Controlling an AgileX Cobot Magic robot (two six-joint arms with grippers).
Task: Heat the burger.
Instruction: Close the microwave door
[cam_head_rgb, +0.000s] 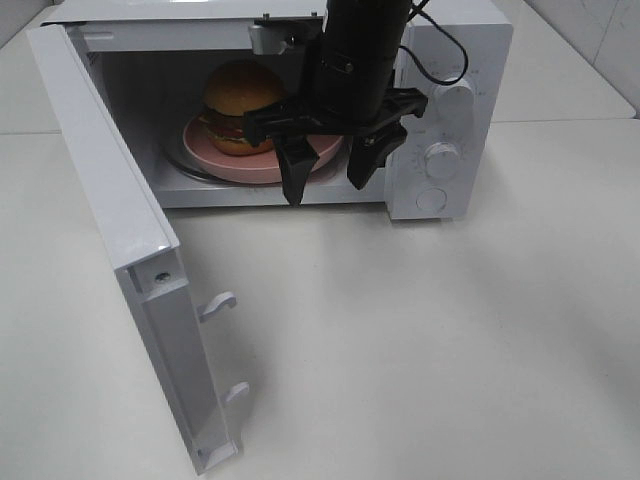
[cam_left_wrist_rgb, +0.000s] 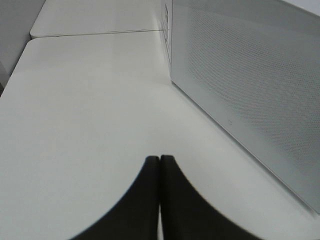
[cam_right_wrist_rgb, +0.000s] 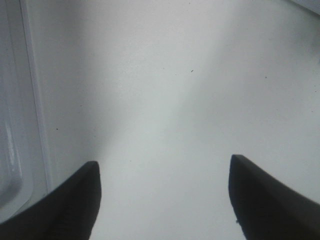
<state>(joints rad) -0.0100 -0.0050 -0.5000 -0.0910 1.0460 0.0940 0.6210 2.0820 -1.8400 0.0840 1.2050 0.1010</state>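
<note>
The right gripper (cam_head_rgb: 327, 188) hangs just in front of the open microwave (cam_head_rgb: 455, 60). Its two black, tapered fingers are spread wide, with nothing between them but the smooth matte table (cam_head_rgb: 450, 350). Behind it, past the finger on the door's side, the burger (cam_head_rgb: 240, 100), with its glossy domed bun and red and green layers, sits on a round pink plate (cam_head_rgb: 228, 160) inside the cavity. The flat white door (cam_head_rgb: 110, 190) stands swung open. The left gripper (cam_left_wrist_rgb: 160, 159) is closed tip to tip on nothing, beside a finely dotted white panel (cam_left_wrist_rgb: 250, 90).
</note>
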